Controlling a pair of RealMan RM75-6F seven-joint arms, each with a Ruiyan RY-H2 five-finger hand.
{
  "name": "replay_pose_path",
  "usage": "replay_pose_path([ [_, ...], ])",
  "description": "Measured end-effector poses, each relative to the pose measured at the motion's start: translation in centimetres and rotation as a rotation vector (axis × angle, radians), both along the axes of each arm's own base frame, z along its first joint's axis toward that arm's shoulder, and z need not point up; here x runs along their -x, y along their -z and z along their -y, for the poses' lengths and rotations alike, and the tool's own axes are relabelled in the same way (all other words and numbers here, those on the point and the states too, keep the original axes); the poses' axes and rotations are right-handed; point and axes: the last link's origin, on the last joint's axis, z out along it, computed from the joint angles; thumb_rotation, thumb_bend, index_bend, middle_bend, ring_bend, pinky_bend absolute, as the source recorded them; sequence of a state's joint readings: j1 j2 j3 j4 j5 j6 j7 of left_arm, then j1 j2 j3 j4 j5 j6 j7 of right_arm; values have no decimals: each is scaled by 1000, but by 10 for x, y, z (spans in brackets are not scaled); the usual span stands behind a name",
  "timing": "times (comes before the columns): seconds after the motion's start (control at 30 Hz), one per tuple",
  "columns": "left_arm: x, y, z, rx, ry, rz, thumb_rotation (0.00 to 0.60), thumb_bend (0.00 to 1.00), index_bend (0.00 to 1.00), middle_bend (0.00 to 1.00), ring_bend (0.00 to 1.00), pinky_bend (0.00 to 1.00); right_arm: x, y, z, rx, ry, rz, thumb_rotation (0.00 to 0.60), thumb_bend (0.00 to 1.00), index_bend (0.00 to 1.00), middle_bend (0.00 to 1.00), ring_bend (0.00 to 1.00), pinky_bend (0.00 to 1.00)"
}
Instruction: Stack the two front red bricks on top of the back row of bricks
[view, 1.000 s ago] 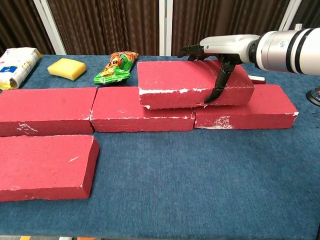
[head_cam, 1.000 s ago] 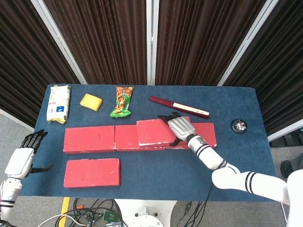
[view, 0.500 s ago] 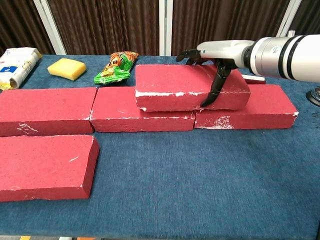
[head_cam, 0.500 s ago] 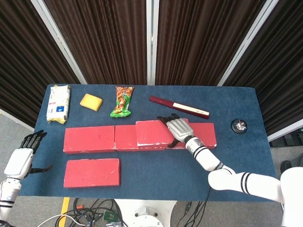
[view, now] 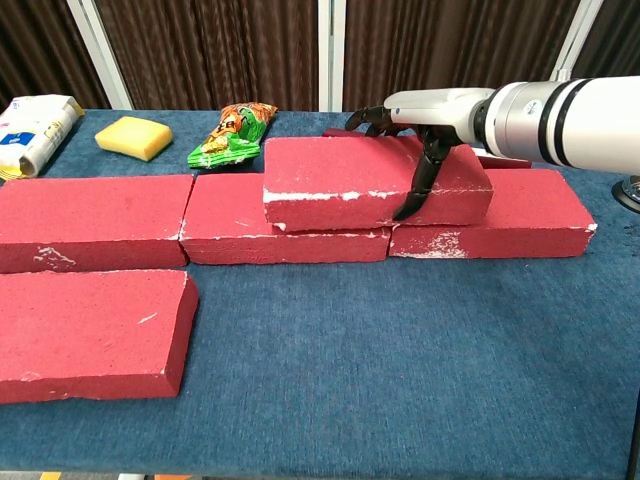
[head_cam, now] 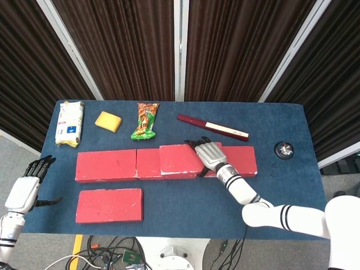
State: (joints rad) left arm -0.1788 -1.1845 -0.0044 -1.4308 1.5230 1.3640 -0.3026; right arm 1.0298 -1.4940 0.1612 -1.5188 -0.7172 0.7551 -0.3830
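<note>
Still, with my right robot hand (view: 425,125) grasping the stacked brick (view: 350,180) across the back row (head_cam: 107,165) seam, a careless release could drag it off.

Blue table (head_cam: 281,185): back-row bricks (head_cam: 107,165), front brick (head_cam: 109,205), sponge (head_cam: 108,121), snack bag (head_cam: 145,120).

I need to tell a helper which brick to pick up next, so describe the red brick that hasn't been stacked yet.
Start at the blue table and find the back row of red bricks running across its middle. The unstacked brick lies alone in front of that row's left end, near the table's front edge. Unlike the stacked brick under the right robot hand, it touches no other brick.
</note>
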Motion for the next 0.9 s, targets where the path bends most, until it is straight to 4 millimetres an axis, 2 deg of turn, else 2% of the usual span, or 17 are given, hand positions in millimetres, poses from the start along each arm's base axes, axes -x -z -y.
replay_pose_path([
  [0.9,4,-1,0,-2,-4,7,600,0,0,0,0,0,-5,7,-2,22,32,-25,600,50,0,217,149,0],
])
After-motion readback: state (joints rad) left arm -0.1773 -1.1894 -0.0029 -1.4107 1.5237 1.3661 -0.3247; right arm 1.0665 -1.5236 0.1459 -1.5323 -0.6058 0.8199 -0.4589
